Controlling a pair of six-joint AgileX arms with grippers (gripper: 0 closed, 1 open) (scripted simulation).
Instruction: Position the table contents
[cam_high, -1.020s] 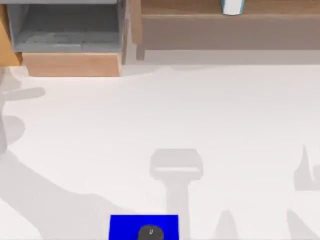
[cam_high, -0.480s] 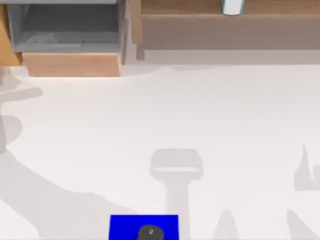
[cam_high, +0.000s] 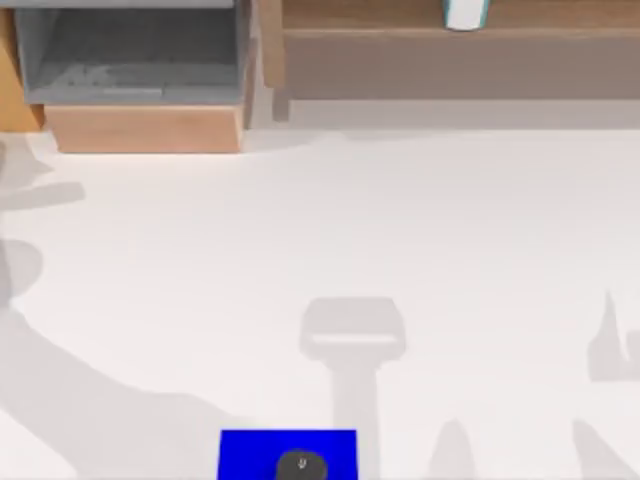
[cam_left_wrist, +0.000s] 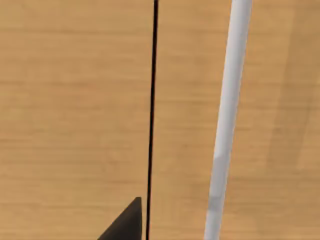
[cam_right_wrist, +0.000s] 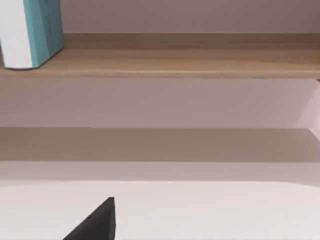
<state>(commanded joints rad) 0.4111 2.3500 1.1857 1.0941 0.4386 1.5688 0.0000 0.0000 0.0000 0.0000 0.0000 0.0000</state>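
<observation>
Dark grey button (cam_high: 301, 464) on blue mat (cam_high: 250, 452); teal-and-white item (cam_high: 465, 13); white table (cam_high: 320, 230).

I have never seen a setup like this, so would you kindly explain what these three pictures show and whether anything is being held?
Two robot arms work at a white table. One picture looks down from above; the others come from cameras on each arm's wrist. At the near edge a small dark button sits on a blue square. At the back, a teal-and-white item stands on a wooden shelf, beside a grey-lined open compartment. Each wrist view shows a dark tip of that arm's tool; nothing looks held.
</observation>
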